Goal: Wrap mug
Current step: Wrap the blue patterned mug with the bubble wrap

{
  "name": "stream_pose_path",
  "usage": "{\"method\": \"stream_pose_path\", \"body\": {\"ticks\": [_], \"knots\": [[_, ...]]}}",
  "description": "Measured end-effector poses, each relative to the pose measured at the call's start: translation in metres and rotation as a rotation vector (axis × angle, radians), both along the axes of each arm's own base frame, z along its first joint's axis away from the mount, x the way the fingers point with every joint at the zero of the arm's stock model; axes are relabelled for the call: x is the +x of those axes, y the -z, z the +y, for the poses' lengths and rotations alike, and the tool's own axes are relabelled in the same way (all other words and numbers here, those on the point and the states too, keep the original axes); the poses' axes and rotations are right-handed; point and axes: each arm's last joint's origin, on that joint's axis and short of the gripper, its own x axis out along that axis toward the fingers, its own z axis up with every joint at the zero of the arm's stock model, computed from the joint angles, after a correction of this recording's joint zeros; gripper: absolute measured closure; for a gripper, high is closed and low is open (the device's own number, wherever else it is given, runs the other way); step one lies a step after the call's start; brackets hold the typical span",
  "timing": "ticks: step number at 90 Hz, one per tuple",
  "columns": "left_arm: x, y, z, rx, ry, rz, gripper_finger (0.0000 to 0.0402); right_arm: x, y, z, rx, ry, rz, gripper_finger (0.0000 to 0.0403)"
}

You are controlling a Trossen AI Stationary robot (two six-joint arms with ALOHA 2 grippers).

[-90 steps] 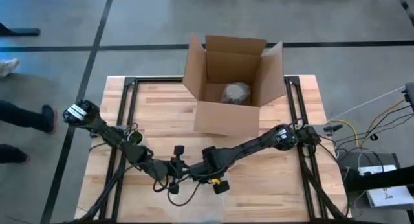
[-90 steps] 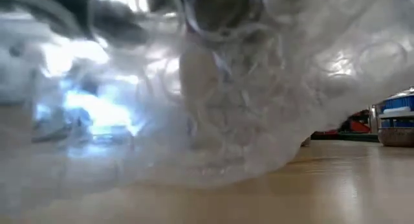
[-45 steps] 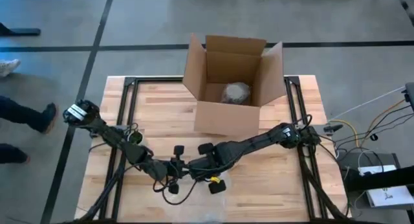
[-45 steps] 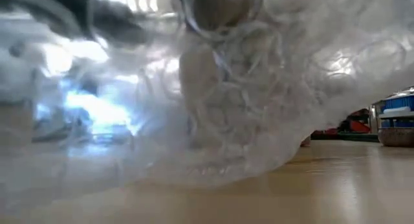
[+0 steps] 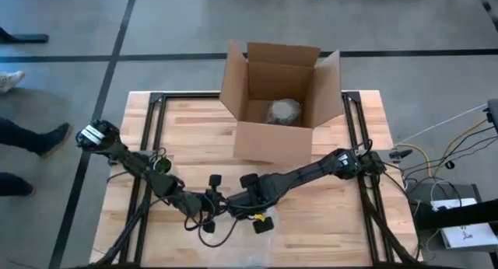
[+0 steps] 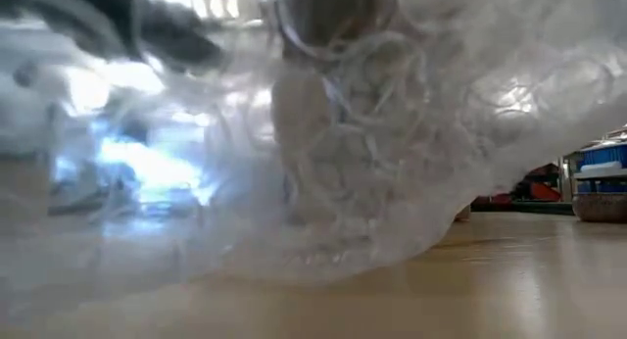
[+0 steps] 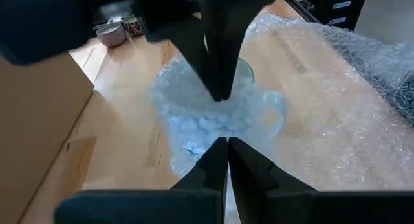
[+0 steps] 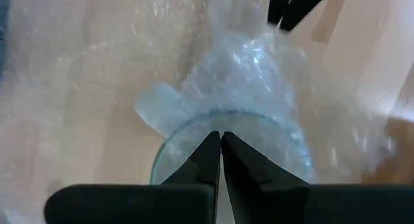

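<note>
**Both grippers pinched over the mug at the table's front edge**

Both arms reach low across the table (image 5: 327, 222) and meet nose to nose near its front edge. The left gripper (image 7: 227, 145) has its fingers pressed together on bubble wrap (image 7: 336, 114). The right gripper (image 8: 220, 138) is likewise closed, its tips at the rim of the glass mug (image 8: 233, 120), which stands between them, partly swathed. A cardboard box (image 5: 280, 106) stands open behind.
</note>
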Motion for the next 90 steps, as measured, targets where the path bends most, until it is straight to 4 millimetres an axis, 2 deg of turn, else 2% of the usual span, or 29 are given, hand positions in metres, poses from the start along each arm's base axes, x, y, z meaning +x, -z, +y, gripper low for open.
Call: {"method": "stream_pose_path", "body": {"ticks": [30,46,58,90], "knots": [[0.000,0.000,0.000,0.000,0.000,-0.001,0.0402,-0.007,0.038,-0.003,-0.031,-0.010,0.086,0.0401],[0.000,0.000,0.000,0.000,0.000,-0.001,0.0402,-0.007,0.045,-0.002,-0.015,-0.029,0.079,0.0401],[0.000,0.000,0.000,-0.001,0.000,0.000,0.0402,-0.007,0.036,-0.002,-0.011,-0.008,0.084,0.0401],[0.000,0.000,0.000,0.002,0.000,0.004,0.0402,-0.018,-0.017,-0.006,0.011,0.030,0.037,0.0401]]}}
